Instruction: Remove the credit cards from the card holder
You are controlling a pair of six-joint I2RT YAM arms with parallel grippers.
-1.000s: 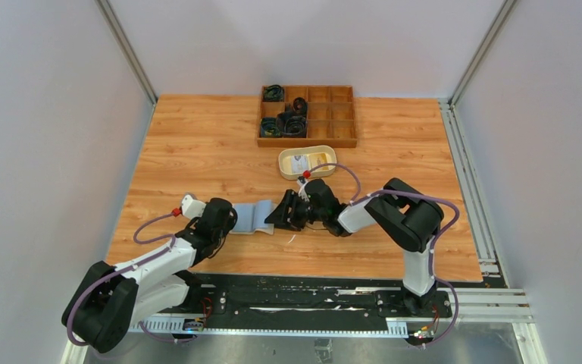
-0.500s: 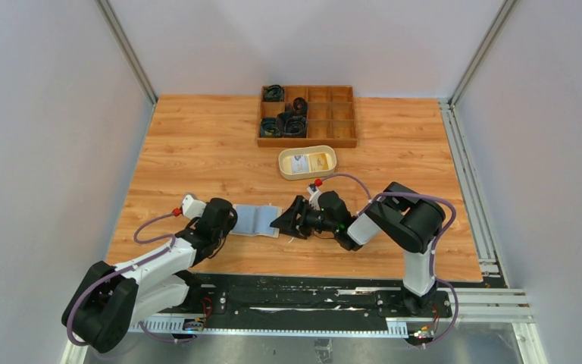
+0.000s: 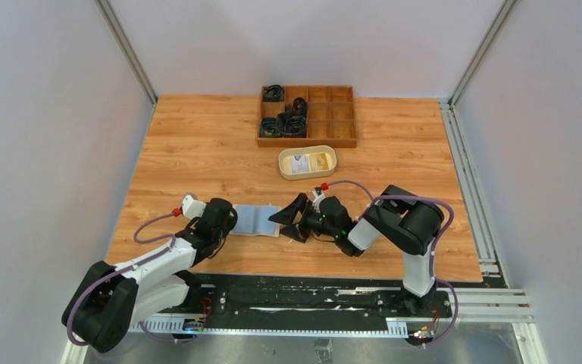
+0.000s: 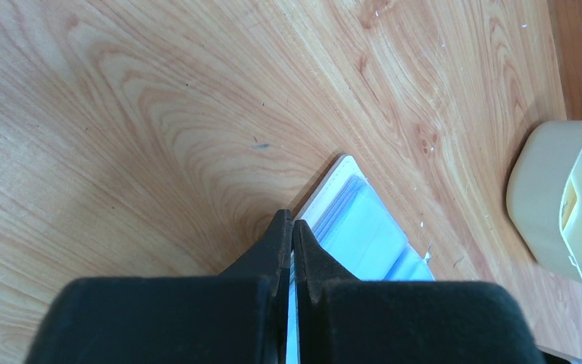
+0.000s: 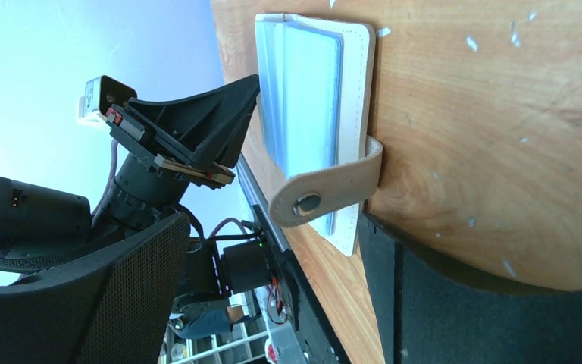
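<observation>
- The fingers of the left gripper are pressed together, and a pale sliver between them suggests that the end of the card holder farther from the cream dish is pinched
- The right gripper is spread wide at the holder's end nearer the dish
- The card holder is laid open on the table, near-left of the dish and well apart from it; the credit cards are tucked in its pockets and the closure tab is curled over the edge nearer the dish
- If the tab is caught instead of a card, the whole holder may be dragged and the left pinch lost
- The thin cards are stacked close, so two may be drawn at once, or a finger may slip off their slick faces
- Should a card edge be trapped in the left pinch, that card may be bent or held back
</observation>
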